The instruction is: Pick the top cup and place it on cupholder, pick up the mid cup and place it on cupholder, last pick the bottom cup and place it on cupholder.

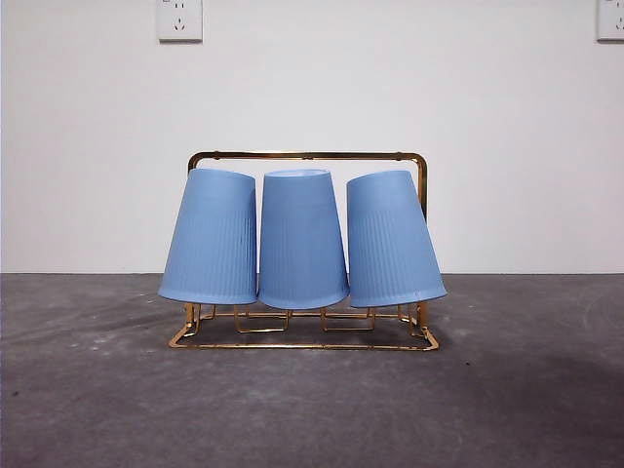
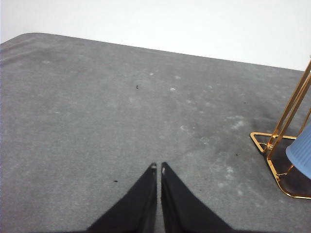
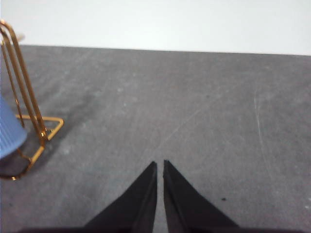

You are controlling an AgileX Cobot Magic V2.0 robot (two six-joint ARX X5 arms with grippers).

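Shiny gold wire cupholder [image 1: 307,156], matt ribbed blue plastic cups [image 1: 303,239], rough grey table [image 1: 312,409]

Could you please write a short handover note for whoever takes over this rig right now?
Left hand: shut, holding nothing, over bare table beside the cupholder.
Right hand: shut, holding nothing, at the cupholder's other end.
Cups: all three blue cups sit upside down on the cupholder. Left cup and right cup lean inward; middle cup stands upright.
Done: all three cups placed.
Left: nothing visible; perhaps check the leaning cups are seated.
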